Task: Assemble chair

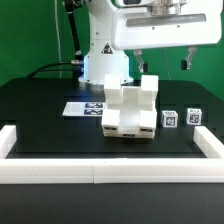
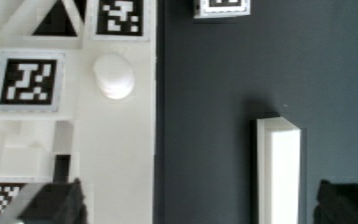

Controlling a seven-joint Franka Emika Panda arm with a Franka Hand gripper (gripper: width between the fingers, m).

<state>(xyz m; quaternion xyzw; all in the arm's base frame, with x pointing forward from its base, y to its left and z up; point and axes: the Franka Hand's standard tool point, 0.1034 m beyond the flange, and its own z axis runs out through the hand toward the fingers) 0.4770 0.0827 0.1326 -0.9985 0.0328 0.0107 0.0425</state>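
The chair (image 1: 130, 110) stands partly built in the middle of the black table, a chunky white block of interlocked parts. My gripper (image 1: 162, 64) hangs open well above it, toward the exterior view's right, holding nothing. In the wrist view my gripper (image 2: 197, 205) shows only its two dark fingertips (image 2: 51, 205), wide apart over the dark table. White chair parts with marker tags (image 2: 28, 80) fill one side of that view. A narrow white upright edge (image 2: 277, 165) lies near the other finger, between the two.
Two small tagged cubes (image 1: 170, 118) (image 1: 193, 117) sit at the exterior view's right of the chair. The marker board (image 1: 85, 107) lies flat to its left. A low white border rail (image 1: 110, 172) runs along the front and up both sides.
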